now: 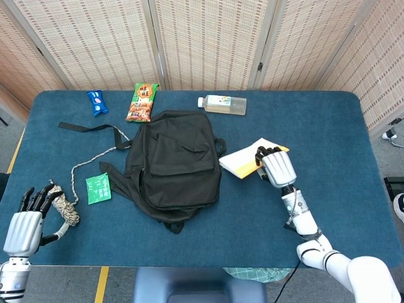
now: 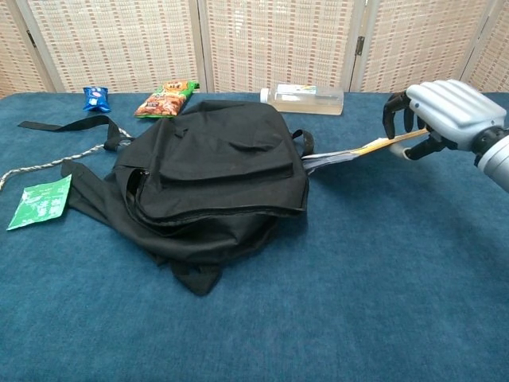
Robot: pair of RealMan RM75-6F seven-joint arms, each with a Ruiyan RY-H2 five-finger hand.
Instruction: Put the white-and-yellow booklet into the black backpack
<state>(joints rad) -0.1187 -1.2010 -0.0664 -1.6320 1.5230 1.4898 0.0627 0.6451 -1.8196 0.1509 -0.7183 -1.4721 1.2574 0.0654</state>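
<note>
From the head view, the right hand [image 1: 278, 166] has its fingers curled over the far edge of the thin white-and-yellow paper booklet [image 1: 243, 161], which lies just right of the soft black fabric backpack [image 1: 173, 163], its near corner almost touching the pack. The left hand [image 1: 25, 221] sits well left of the backpack, fingers apart, holding nothing, beside a coil of pale rope [image 1: 66, 207].

From the chest view, the right hand [image 2: 441, 115] pinches the booklet [image 2: 358, 153] by its right end, tilted, its low end at the backpack [image 2: 215, 179]. The backpack's opening appears shut or hidden, so I judge that it needs opening first; keep the pinch firm and slide the booklet in flat.

Count: one booklet, one backpack, two hands.
</note>
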